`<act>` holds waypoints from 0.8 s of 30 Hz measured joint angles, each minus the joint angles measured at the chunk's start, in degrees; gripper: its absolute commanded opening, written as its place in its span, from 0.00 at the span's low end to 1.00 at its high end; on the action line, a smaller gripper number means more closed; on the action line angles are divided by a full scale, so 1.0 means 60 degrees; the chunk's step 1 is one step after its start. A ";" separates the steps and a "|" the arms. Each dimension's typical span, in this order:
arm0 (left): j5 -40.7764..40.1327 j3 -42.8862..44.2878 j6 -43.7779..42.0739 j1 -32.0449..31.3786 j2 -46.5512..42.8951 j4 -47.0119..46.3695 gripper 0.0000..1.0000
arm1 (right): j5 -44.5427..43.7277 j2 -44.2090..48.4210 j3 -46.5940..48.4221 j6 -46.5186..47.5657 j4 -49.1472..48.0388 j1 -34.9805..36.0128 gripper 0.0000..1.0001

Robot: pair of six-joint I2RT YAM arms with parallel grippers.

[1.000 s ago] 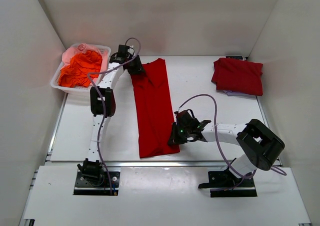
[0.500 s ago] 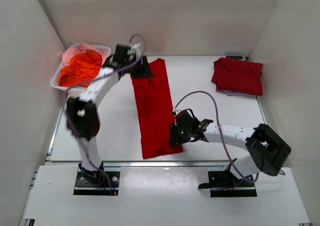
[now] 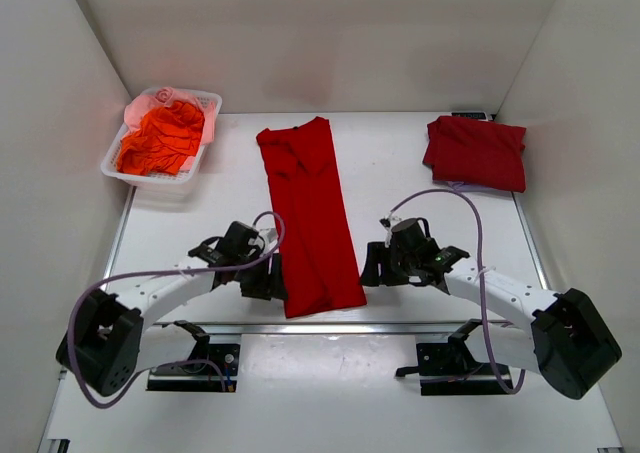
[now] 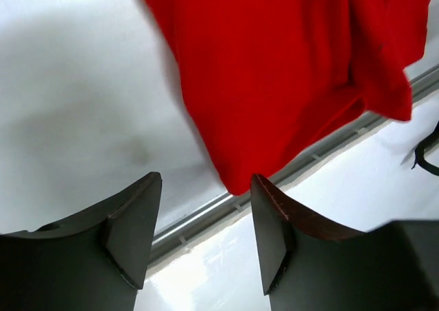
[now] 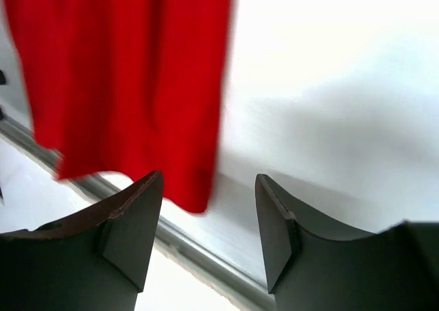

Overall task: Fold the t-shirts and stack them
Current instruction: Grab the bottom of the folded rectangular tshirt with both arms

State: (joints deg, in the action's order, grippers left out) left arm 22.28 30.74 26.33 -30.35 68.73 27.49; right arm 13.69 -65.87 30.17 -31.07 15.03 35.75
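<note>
The long, narrow deep-red t-shirt [image 3: 308, 213] lies mid-frame on the white desk [image 3: 400, 183], its long axis running top to bottom, its lower end flanked by the left gripper [image 3: 268, 277] and right gripper [image 3: 372, 266], both spread open, empty, equally near.

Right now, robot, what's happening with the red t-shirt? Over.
Left gripper open, right gripper open, both empty. Red t-shirt flat between them, folded into a long strip, on the table. Nothing in the way.

One t-shirt [image 3: 310, 218] lies folded lengthwise mid-table; folded t-shirts [image 3: 476, 153] far right.
</note>
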 measured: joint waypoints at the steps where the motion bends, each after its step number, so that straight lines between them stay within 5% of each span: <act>1: -0.0040 -0.0259 0.0186 -0.0084 -0.0255 -0.0018 0.66 | 0.0109 0.0022 -0.0164 -0.0051 0.0087 -0.0044 0.53; 8: -0.0313 -0.1089 0.1453 -0.0758 -0.0882 -0.1137 0.69 | 0.0794 -0.0284 -0.0586 -0.0474 -0.0106 0.0284 0.53; 12: -0.0477 -0.1399 0.2229 -0.1384 -0.0769 -0.2095 0.65 | 0.1075 -0.0739 -0.0601 -0.0882 -0.0776 0.0783 0.40; 14: -0.0517 -0.1439 0.2517 -0.1694 -0.0506 -0.2590 0.40 | 0.1195 -0.0998 -0.0656 -0.1100 -0.1158 0.0991 0.32; 15: -0.0601 -0.1453 0.2645 -0.1781 -0.0375 -0.2761 0.24 | 0.1231 -0.1115 -0.0667 -0.1169 -0.1297 0.1089 0.09; 16: -0.0674 -0.1494 0.2667 -0.1847 -0.0240 -0.2889 0.00 | 0.1268 -0.1231 -0.0696 -0.1162 -0.1479 0.1155 0.01; 24: -0.0754 -0.2036 0.2546 -0.1770 -0.1155 -0.2226 0.00 | 0.1497 -0.1443 -0.0790 -0.1377 -0.1523 0.1920 0.00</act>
State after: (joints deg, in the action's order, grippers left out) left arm 17.76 18.52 41.60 -40.97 61.80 14.13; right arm 22.68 -74.52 25.43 -39.33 5.89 47.27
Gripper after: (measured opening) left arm 0.020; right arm 0.031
